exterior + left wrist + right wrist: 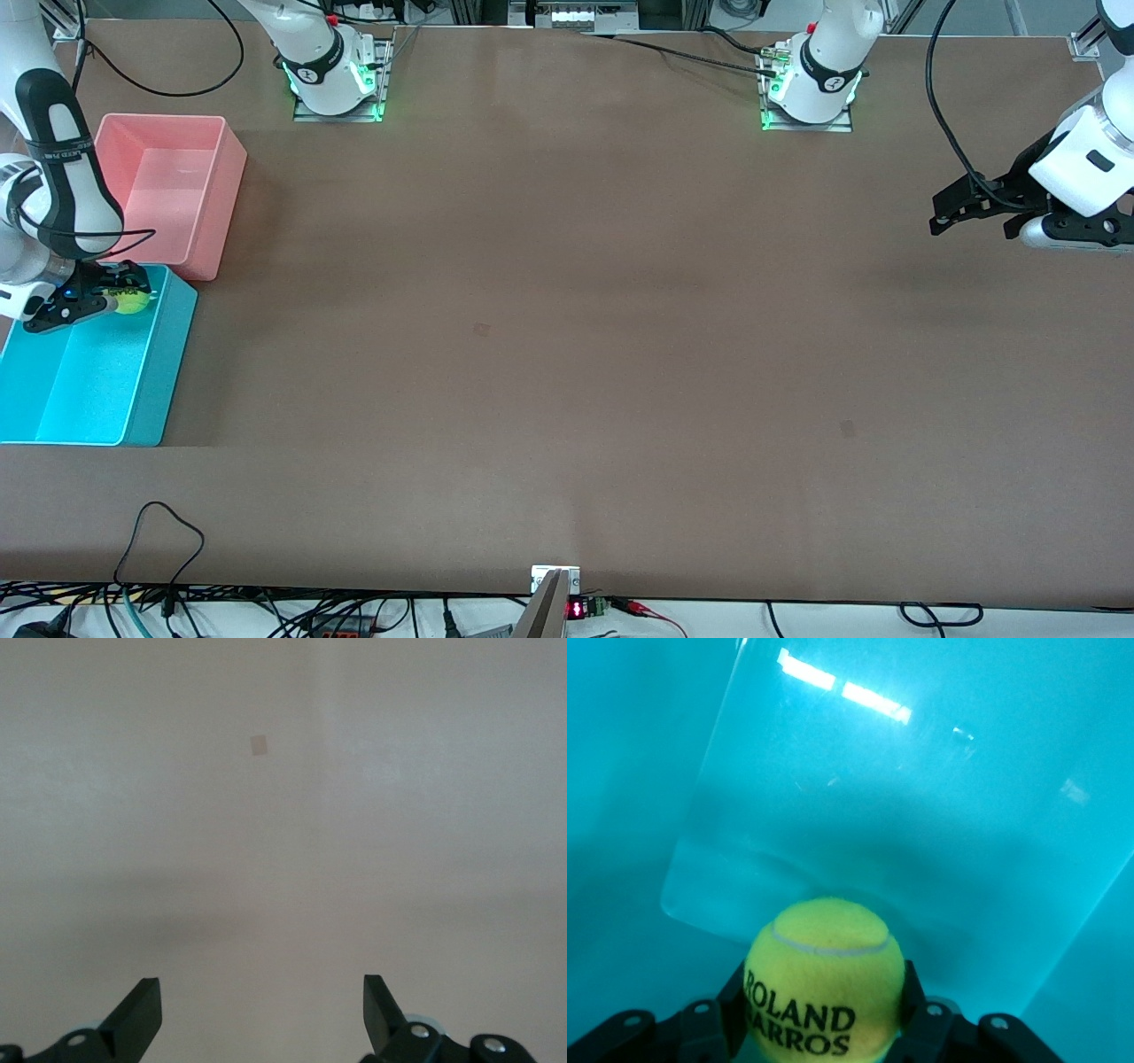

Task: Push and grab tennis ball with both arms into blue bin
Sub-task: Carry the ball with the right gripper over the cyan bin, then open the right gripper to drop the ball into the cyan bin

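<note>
**A:** Okay, status: right gripper (104,299) has its fingers clamped on the tennis ball (133,302), hanging over the blue bin (168,372) at the end next to the pink bin (226,186). Right wrist view shows the ball (824,988) pinched between both pads, bin floor directly underneath.

**B:** Left side?

**A:** Left gripper (967,217) waits over the table (567,354) at the left arm's end, fingers spread wide, nothing between them. Left wrist view shows only bare tabletop.

**B:** So which step?

**A:** Looks like the drop. Push and grab appear done; the ball is not yet released.

**B:** Next move?

**A:** Probably just opening the fingers. The ball is already inside the bin's outline, so it should land in. Bounce-out is the only risk; a lower release would help.
</note>
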Robot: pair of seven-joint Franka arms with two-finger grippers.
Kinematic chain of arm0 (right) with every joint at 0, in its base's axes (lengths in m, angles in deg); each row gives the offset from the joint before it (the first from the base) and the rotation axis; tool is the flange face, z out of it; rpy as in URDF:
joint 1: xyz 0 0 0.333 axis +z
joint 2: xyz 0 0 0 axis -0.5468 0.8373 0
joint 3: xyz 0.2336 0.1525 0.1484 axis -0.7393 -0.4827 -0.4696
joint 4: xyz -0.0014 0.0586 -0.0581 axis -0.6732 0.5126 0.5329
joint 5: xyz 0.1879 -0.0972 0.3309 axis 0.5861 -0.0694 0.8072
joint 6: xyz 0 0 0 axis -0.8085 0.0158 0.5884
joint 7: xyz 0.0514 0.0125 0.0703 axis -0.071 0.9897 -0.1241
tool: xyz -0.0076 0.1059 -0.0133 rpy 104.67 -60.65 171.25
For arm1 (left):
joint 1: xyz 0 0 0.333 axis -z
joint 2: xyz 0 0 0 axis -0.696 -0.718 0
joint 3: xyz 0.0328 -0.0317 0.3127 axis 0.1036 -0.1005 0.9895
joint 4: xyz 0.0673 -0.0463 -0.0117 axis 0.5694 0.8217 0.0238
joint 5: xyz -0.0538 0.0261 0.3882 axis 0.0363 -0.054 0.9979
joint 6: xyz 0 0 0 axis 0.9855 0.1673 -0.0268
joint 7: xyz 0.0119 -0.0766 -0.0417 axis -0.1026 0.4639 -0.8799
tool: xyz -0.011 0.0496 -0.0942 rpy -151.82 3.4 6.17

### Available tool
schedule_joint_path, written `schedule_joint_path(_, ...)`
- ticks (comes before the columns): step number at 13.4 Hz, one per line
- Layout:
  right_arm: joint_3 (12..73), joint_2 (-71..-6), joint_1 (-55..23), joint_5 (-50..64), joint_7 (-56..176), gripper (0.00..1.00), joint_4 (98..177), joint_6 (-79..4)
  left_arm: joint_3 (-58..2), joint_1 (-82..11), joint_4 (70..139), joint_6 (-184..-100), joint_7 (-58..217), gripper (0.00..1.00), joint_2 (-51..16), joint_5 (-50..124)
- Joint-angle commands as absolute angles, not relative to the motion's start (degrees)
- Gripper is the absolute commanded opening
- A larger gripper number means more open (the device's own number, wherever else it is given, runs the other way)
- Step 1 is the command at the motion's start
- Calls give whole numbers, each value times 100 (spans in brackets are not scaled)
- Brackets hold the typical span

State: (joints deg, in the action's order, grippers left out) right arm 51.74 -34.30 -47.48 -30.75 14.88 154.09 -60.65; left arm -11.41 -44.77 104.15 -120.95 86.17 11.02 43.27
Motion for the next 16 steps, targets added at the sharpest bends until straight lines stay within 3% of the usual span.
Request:
schedule_joint_path(1,5163,-3361,-4809,-2984,1525,55,15302,-6031,-1186,-4490,10324,-12020,8563,100,1094,4345)
schedule_joint_path(2,5163,-3361,-4809,-2984,1525,61,15302,-6023,-1203,-4490,10324,-12020,8563,100,1094,4354)
schedule_joint_path(4,5154,-3361,-4800,-2984,1525,82,15302,-6023,-1212,-4551,10403,-12020,8511,100,1155,4354)
schedule_joint_path(5,5163,-3369,-4800,-2975,1508,100,15302,-6023,-1212,-4551,10403,-12028,8511,100,1155,4354)
schedule_joint_path(12,5084,-4027,-4712,-3010,1464,100,15196,-5743,-1203,-4595,10500,-12002,8511,100,1190,4354)
schedule_joint_path(16,4847,-4589,-4519,-2966,1472,100,14460,-4381,-1221,-4587,10464,-12002,8511,100,1190,4354)
